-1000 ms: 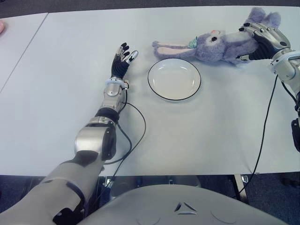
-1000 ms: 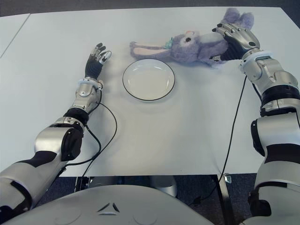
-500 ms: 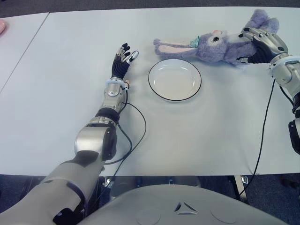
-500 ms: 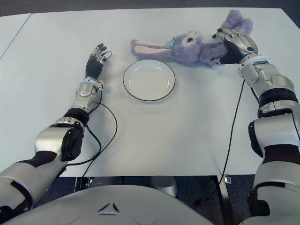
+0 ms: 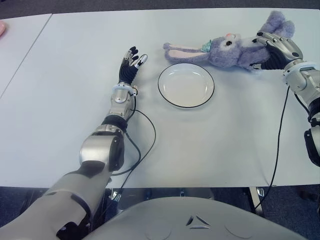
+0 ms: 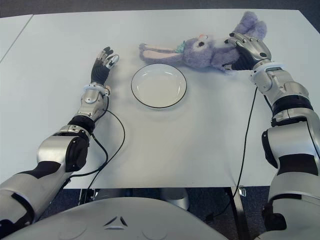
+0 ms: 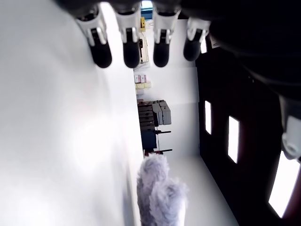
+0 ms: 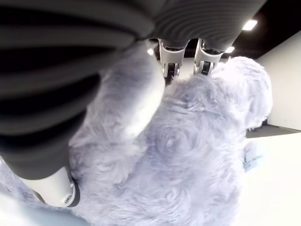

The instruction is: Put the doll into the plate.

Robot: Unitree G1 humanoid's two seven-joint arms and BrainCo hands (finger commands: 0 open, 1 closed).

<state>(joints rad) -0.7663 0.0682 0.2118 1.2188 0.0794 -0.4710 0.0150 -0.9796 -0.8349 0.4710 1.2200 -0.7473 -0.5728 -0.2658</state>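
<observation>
Currently the right hand (image 5: 277,50) is clamped around the plush rabbit doll's (image 5: 231,49) body beyond the plate (image 5: 186,84), apparently for carrying; the left hand (image 5: 131,62), fingers spread, shows left of it.

Doll (image 5: 232,51) behind plate (image 5: 186,85), right

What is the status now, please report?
Right hand shut on doll, beyond plate, on the table. Left hand open, idle left of plate. Plate empty, path clear.
</observation>
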